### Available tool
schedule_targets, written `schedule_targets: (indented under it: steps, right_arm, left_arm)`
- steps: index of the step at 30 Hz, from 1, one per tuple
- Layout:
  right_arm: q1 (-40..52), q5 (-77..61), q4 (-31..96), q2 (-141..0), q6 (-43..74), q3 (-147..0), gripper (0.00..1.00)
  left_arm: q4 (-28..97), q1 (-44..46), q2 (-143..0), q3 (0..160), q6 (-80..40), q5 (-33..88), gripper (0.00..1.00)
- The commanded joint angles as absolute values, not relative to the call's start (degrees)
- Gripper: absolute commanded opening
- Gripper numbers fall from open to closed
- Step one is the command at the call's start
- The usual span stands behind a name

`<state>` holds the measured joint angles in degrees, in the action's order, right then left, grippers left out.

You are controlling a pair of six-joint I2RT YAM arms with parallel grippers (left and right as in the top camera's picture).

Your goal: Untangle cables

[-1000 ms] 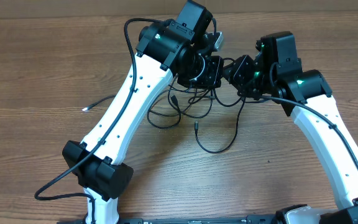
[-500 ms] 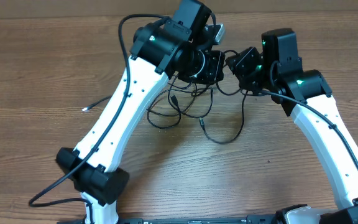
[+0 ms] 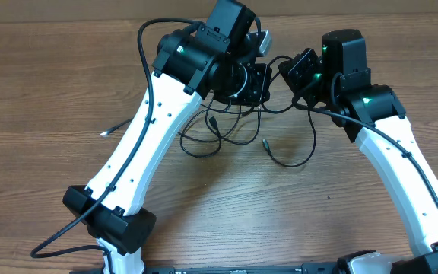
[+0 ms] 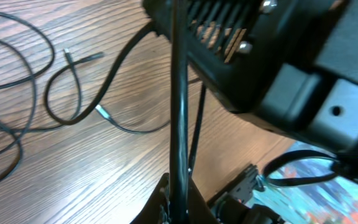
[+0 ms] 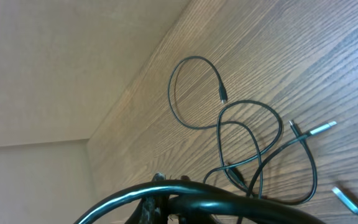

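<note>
The cables (image 3: 226, 128) are thin black cords in a loose tangle on the wood table, below the two grippers. One loop (image 3: 299, 156) with a plug end hangs out to the right. My left gripper (image 3: 258, 82) is shut on a cable strand that runs straight up from its jaws (image 4: 179, 208) in the left wrist view. My right gripper (image 3: 295, 76) faces it closely and is shut on a strand that crosses its jaws (image 5: 166, 199). Loose loops and plug tips lie on the table in both wrist views (image 4: 104, 114) (image 5: 247, 103).
A small white-tipped cord end (image 3: 109, 131) lies alone on the table at the left. The thick black arm cable (image 3: 144, 46) arcs off the left arm. The table's far edge (image 3: 401, 17) meets a wall just behind the grippers.
The right gripper has moved up and slightly right, away from the left one. The hanging loop and its plug have been dragged to the right. The left arm's base joint has shifted left.
</note>
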<state>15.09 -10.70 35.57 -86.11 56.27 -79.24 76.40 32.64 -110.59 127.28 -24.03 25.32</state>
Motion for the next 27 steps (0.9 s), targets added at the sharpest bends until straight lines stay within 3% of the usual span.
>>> schedule_targets:
  steps: [1,5,8,12,27]
  right_arm:
    - [15.1,-11.5,35.1,-85.9,50.8,-80.6,0.04]
    - [15.1,-19.0,33.4,-85.9,41.8,-80.6,0.04]
    - [15.1,-34.7,27.9,-85.8,32.2,-80.6,0.04]
    - [15.0,-44.4,24.7,-85.4,31.3,-80.6,0.04]
    - [12.5,-43.6,25.6,-84.7,29.7,-80.6,0.04]
  left_arm:
    - [77.4,32.7,-109.0,127.7,-23.8,19.6,0.04]
    - [77.3,32.7,-109.1,127.7,-23.8,14.0,0.04]
    - [77.4,32.7,-109.5,127.5,-23.8,7.7,0.04]
    - [77.4,32.7,-110.3,126.6,-23.8,2.7,0.04]
    - [78.1,30.7,-111.9,124.8,-23.8,-18.7,0.04]
